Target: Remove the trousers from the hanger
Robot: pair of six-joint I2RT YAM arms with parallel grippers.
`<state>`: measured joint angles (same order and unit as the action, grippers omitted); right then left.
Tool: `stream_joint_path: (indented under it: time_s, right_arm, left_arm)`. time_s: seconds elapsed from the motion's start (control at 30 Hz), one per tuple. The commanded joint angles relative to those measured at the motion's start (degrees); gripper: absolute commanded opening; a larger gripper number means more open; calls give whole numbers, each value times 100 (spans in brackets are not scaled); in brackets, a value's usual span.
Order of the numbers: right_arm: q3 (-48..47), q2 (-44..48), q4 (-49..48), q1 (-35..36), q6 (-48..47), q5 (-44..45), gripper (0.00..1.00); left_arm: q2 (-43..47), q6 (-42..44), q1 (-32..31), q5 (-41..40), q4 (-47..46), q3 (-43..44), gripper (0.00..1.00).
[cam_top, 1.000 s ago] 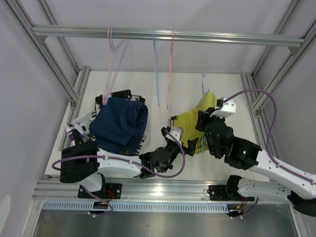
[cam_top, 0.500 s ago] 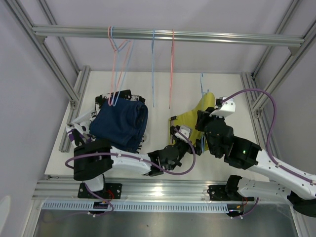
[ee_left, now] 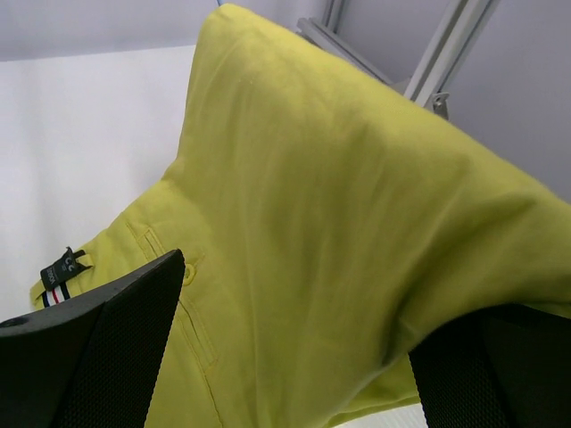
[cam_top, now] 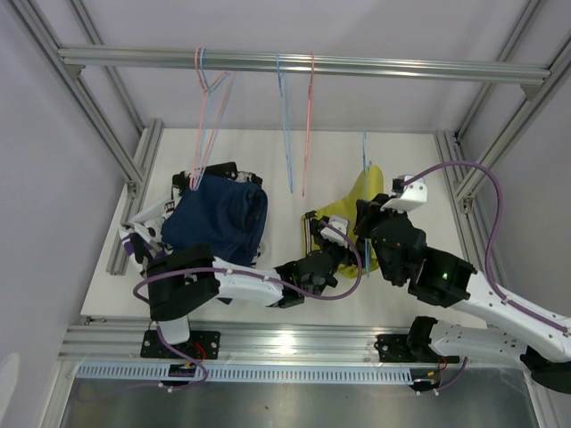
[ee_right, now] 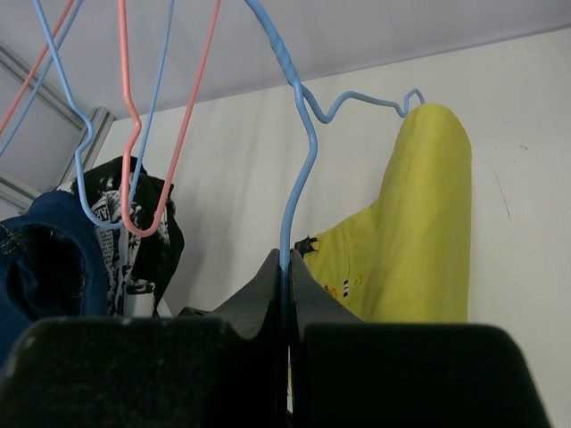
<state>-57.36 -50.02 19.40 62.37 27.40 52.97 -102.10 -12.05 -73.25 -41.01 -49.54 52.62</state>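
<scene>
The plain yellow trousers (cam_top: 350, 209) hang draped over one arm of a blue wire hanger (cam_top: 364, 165), their lower part on the table. My right gripper (ee_right: 287, 267) is shut on the blue hanger's (ee_right: 299, 152) wire below its bends, and the yellow trousers (ee_right: 419, 241) are just to its right. My left gripper (cam_top: 323, 234) is open at the cloth's left edge. In the left wrist view the yellow trousers (ee_left: 312, 223) fill the gap between the two black fingers (ee_left: 98, 357), near a button and a pocket seam.
A pile of trousers lies at the left, with the navy pair (cam_top: 219, 223) on top and a black-and-white patterned pair (ee_right: 125, 241) beneath. Bare pink and blue hangers (cam_top: 210, 116), (cam_top: 284, 125), (cam_top: 309, 125) hang from the top rail (cam_top: 294, 64). Frame posts flank the white table (cam_top: 294, 276).
My left arm has reached right, bringing its open gripper onto the yellow trousers. The bare hangers on the rail are swinging. The right gripper keeps its hold on the blue hanger.
</scene>
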Motion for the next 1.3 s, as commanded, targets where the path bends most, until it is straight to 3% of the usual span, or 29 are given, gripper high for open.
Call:
stream_joint_path:
  time_s: [0.0, 0.8, 1.27]
  right_arm:
    - [-56, 185, -402, 3, 20, -15, 0]
    - [252, 10, -604, -629, 55, -639, 0]
    - [340, 80, -551, -673, 169, -832, 0]
  left_arm:
    - [-99, -166, 109, -170, -152, 179, 100]
    - [182, -34, 162, 85, -205, -77, 99]
    - [-117, 28, 259, -11, 181, 372, 99]
